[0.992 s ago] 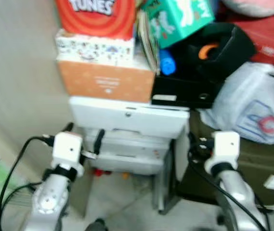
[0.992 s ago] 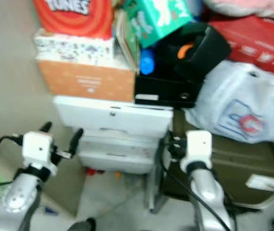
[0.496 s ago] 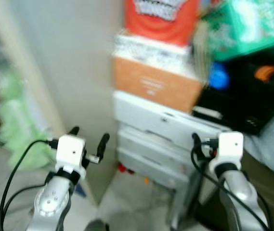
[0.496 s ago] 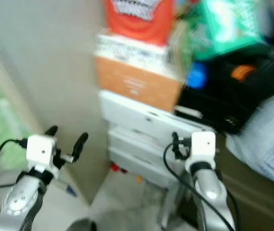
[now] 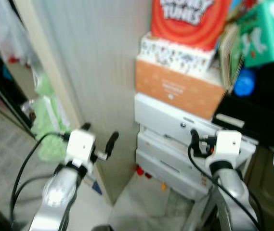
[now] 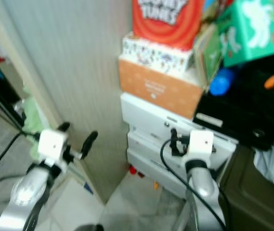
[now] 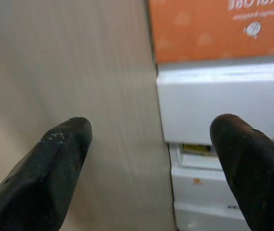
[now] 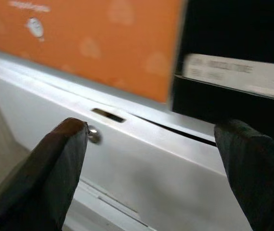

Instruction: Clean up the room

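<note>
both end effectors (image 5: pixel 98 137) (image 8: pixel 151 173) gape empty before a white drawer unit (image 5: pixel 175 130) stacked with boxes (image 5: pixel 177 86), beige panel (image 5: pixel 93 67) alongside

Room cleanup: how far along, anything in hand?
Nothing looks tidied. The left gripper and right gripper are both open and empty, raised in front of the white drawer unit. Left to do: the orange box, red box, green box and black bag are piled on it, and a green cloth lies by the wall.
</note>
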### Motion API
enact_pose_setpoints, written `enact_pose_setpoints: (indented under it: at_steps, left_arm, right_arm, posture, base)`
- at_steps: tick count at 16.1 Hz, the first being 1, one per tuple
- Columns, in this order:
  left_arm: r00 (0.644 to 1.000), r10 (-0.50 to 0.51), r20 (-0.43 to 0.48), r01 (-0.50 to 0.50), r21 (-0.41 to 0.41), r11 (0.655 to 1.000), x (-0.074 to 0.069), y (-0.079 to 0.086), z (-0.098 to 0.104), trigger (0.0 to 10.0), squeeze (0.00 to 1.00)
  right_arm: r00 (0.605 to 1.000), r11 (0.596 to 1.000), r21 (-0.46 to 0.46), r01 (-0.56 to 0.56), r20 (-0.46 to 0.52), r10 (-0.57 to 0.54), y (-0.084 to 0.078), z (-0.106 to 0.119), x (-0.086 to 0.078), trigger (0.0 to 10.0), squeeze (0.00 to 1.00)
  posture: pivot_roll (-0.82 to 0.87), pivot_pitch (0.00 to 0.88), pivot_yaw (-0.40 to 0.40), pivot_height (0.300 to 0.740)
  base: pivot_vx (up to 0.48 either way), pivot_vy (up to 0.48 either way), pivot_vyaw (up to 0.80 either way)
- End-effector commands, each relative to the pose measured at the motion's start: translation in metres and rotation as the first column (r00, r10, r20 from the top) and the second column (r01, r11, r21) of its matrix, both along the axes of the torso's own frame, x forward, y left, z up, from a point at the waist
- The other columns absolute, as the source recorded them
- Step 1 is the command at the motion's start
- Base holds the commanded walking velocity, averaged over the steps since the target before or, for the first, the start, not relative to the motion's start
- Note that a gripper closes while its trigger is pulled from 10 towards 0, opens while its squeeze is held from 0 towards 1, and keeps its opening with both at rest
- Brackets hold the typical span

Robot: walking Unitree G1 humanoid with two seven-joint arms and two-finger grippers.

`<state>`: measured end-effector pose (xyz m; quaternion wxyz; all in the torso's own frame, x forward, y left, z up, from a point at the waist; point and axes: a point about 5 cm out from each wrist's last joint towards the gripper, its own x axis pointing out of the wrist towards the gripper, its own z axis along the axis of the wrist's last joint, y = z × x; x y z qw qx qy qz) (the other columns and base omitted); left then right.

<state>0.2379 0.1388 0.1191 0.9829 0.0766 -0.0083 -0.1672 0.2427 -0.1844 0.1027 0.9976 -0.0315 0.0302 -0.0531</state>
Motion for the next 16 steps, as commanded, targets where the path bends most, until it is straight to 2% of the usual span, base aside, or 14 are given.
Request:
enact_pose_setpoints:
  at_steps: [1,2,4,6,8,9,11,13,14,16]
  left_arm:
    - [0.999,0.017,0.051,-0.018,0.025,1.0,0.009,0.004,0.008,10.0,0.0]
    - [0.997,0.027,0.069,-0.03,0.037,0.999,0.013,0.004,0.009,10.0,0.0]
    - [0.996,0.039,0.074,-0.042,0.043,0.998,0.01,0.003,0.008,10.0,0.0]
    - [0.998,0.059,0.033,-0.061,0.062,0.996,-0.004,0.006,-0.013,10.0,0.0]
    - [0.995,0.101,-0.005,-0.1,0.083,0.992,-0.002,0.013,-0.028,10.0,0.0]
    - [0.989,0.145,-0.036,-0.141,0.082,0.987,-0.002,0.022,-0.034,10.0,0.0]
    - [0.987,0.159,-0.025,-0.156,0.095,0.983,-0.003,0.035,-0.028,10.0,0.0]
    - [0.977,0.213,0.011,-0.214,0.076,0.974,0.007,0.041,-0.023,10.0,0.0]
    - [0.977,0.213,0.024,-0.214,0.094,0.972,0.008,0.04,-0.027,10.0,0.0]
    - [0.966,0.255,0.038,-0.257,0.056,0.965,0.003,0.043,-0.017,10.0,0.0]
  right_arm:
    - [0.999,0.999,-0.01,0.031,-0.012,-0.031,-0.004,-0.005,0.001,10.0,0.0]
    - [1.0,1.0,-0.02,0.022,-0.011,-0.022,-0.002,-0.006,0.003,10.0,0.0]
    - [0.999,0.999,-0.038,-0.018,-0.027,0.017,0.005,-0.009,0.003,10.0,0.0]
    - [0.997,0.998,-0.04,-0.04,-0.064,0.037,0.008,-0.024,-0.007,10.0,0.0]
    - [0.995,0.998,-0.05,-0.05,-0.088,0.046,0.004,-0.031,-0.008,10.0,0.0]
    - [0.995,0.994,-0.096,-0.043,-0.09,0.035,-0.005,-0.033,-0.008,10.0,0.0]
    - [0.997,0.996,-0.086,-0.023,-0.072,0.017,-0.011,-0.026,-0.001,10.0,0.0]
    - [0.999,0.997,-0.078,-0.019,-0.052,0.014,-0.008,-0.024,0.009,10.0,0.0]
    - [0.999,0.996,-0.084,-0.025,-0.046,0.021,-0.006,-0.026,0.01,10.0,0.0]
    - [1.0,0.998,-0.058,0.002,-0.004,-0.002,-0.008,-0.01,0.003,10.0,0.0]
  posture:
    - [-0.06,0.0,0.022,0.74]
    - [-0.06,0.0,0.022,0.74]
    - [-0.05,0.011,0.011,0.74]
    - [-0.05,0.0,-0.006,0.74]
    - [-0.04,0.0,-0.008,0.74]
    - [-0.05,0.0,-0.019,0.74]
    - [-0.06,0.0,-0.035,0.74]
    - [-0.06,0.0,-0.029,0.74]
    - [-0.06,0.0,-0.031,0.74]
    - [-0.06,0.0,-0.036,0.74]
  base:
    - [0.0,0.0,0.0]
    - [0.0,0.0,0.0]
    - [0.0,0.0,0.0]
    - [0.0,0.0,0.0]
    - [0.0,0.0,0.0]
    - [0.0,0.0,0.0]
    - [0.0,0.0,0.0]
    - [0.0,0.0,0.0]
    - [0.0,0.0,0.0]
    - [0.0,0.0,0.0]
